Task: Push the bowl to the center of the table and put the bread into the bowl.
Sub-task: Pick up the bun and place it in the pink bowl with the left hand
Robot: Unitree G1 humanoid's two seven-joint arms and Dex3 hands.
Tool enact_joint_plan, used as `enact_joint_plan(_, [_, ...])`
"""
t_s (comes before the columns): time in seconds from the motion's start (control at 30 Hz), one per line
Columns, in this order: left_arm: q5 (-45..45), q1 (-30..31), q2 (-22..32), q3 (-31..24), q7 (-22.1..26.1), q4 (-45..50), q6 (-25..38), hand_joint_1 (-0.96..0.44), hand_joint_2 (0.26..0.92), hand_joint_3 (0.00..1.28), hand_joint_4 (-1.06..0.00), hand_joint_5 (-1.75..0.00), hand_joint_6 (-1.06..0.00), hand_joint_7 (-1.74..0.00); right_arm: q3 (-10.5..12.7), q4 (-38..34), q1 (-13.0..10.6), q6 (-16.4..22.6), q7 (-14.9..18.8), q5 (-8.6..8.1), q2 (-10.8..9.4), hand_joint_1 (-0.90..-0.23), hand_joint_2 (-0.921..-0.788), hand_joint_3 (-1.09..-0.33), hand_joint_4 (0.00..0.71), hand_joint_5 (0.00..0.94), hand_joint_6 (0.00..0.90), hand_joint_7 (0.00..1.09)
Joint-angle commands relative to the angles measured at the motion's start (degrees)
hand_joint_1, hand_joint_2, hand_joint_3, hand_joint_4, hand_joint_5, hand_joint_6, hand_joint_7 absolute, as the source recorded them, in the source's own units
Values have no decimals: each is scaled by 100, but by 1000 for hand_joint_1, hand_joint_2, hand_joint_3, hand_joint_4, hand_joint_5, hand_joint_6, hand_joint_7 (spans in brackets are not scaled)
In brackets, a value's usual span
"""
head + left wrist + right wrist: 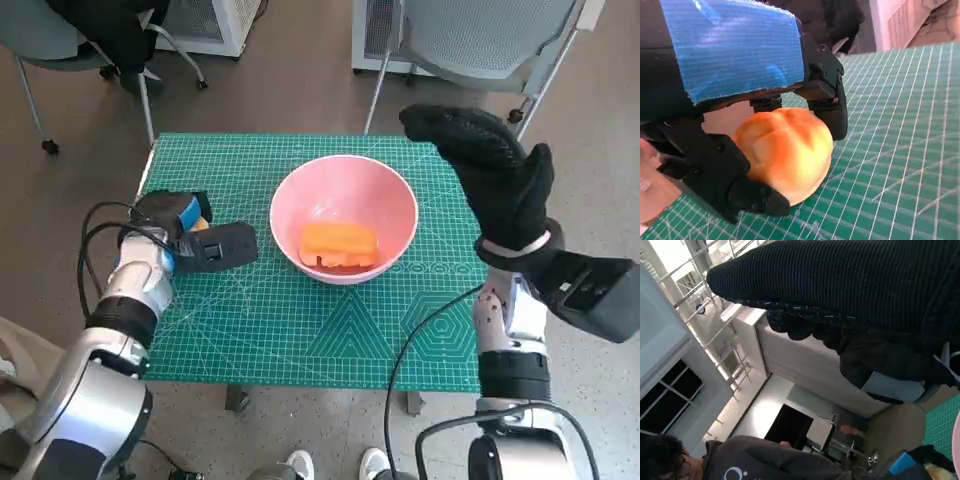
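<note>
A pink bowl (344,215) stands near the middle of the green mat (300,330), with an orange loaf-shaped piece of bread (338,245) lying inside it. My left hand (192,240) rests on the mat left of the bowl. Its black fingers (832,107) and thumb close around a round golden bread roll (785,152) that touches the mat. Only a sliver of the roll (201,223) shows from above. My right hand (495,175) hangs raised over the table's right edge, fingers extended, holding nothing. A strip of the bowl's rim (957,440) shows in the right wrist view.
Grey chairs (480,40) stand on the floor behind the table. Black cables (100,240) loop beside my left forearm, another beside my right (415,340). Feet (335,465) show below the table's near edge. A person in a dark top (765,460) is nearby.
</note>
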State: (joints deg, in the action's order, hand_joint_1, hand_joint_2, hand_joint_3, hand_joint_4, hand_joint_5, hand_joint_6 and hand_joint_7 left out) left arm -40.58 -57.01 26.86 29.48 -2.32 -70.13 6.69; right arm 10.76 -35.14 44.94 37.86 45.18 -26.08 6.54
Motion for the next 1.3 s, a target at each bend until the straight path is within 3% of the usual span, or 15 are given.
enact_joint_plan(0.03, [41,19,233,-93,-36,360,-85,3,613,708,-503,-1595,-646,-1167,-18,-107,-37,0,3,76,-14,-711,-921,-811,29,1,-1,247])
enact_joint_plan(0.13, [78,53,338,-181,-62,659,-81,4,732,460,-574,-1495,-666,-1031,-17,-131,-20,7,11,71,-21,-711,-921,-811,27,0,-1,246])
enact_joint_plan(0.23, [115,84,434,-296,-41,999,-13,3,775,360,-611,-1446,-687,-971,-20,-140,-10,8,17,64,-30,-711,-921,-812,27,0,-1,246])
enact_joint_plan(0.27, [137,75,466,-358,-10,1159,53,3,758,391,-613,-1450,-685,-983,-19,-143,-8,7,26,56,-33,-711,-921,-812,27,0,-1,246])
enact_joint_plan(0.33, [154,81,504,-434,42,1366,143,3,667,592,-595,-1522,-613,-1115,-19,-152,-1,8,37,48,-36,-711,-921,-812,26,0,-1,245])
enact_joint_plan(0.4, [173,149,549,-524,120,1683,248,3,643,637,-590,-1542,-614,-1120,-21,-152,0,8,41,43,-40,-711,-921,-812,26,0,-1,245])
enact_joint_plan(0.43, [188,225,594,-592,186,1978,326,3,664,597,-591,-1528,-620,-1103,-22,-152,1,7,45,40,-43,-711,-921,-812,26,0,-1,245])
enact_joint_plan(0.53, [235,498,744,-822,402,2970,533,0,783,310,-675,-1324,-686,-1031,-28,-129,-9,5,58,28,-56,-711,-921,-812,26,0,-1,245])
enact_joint_plan(0.63, [232,751,862,-1034,556,3874,706,0,840,177,-728,-1213,-688,-1043,-31,-120,-14,9,77,11,-68,-711,-921,-812,26,0,-1,245])
enact_joint_plan(0.87, [107,1138,897,-1409,737,5561,1039,2,859,104,-763,-1217,-761,-898,-28,-157,22,21,95,-3,-83,-711,-921,-814,25,0,-1,243])
enact_joint_plan(1.07, [47,1380,695,-1568,743,6593,1119,2,862,79,-804,-1084,-743,-1002,-16,-197,51,15,134,-38,-90,-711,-921,-814,25,0,-1,241])
enact_joint_plan(1.3, [18,1508,433,-1532,713,7122,981,3,881,43,-814,-997,-726,-1094,8,-274,92,23,177,-68,-87,-710,-921,-814,25,0,-1,239])
